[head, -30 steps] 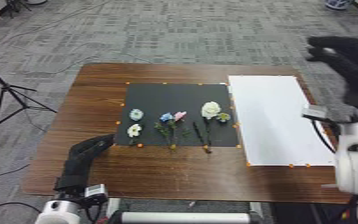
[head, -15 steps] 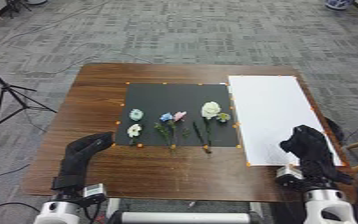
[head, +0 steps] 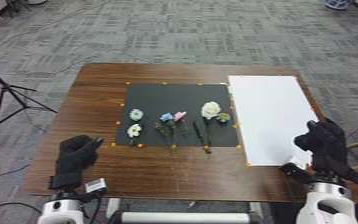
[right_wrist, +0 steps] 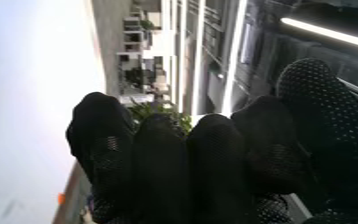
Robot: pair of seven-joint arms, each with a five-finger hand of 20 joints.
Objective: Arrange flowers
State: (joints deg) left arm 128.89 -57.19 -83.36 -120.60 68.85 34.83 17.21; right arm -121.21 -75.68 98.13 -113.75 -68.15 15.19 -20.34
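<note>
Black mat (head: pixel 171 93) under the flowers (head: pixel 211 109) — we judge the arranging finished — our left hand (head: pixel 74 154) and right hand (head: pixel 325 142) curled in.

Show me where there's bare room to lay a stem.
Bare: the far part of the black mat, beyond the blooms; the white sheet, left of the right hand; the table between that and the left hand. Crowded: the mat's near half, among blooms and stems.
</note>
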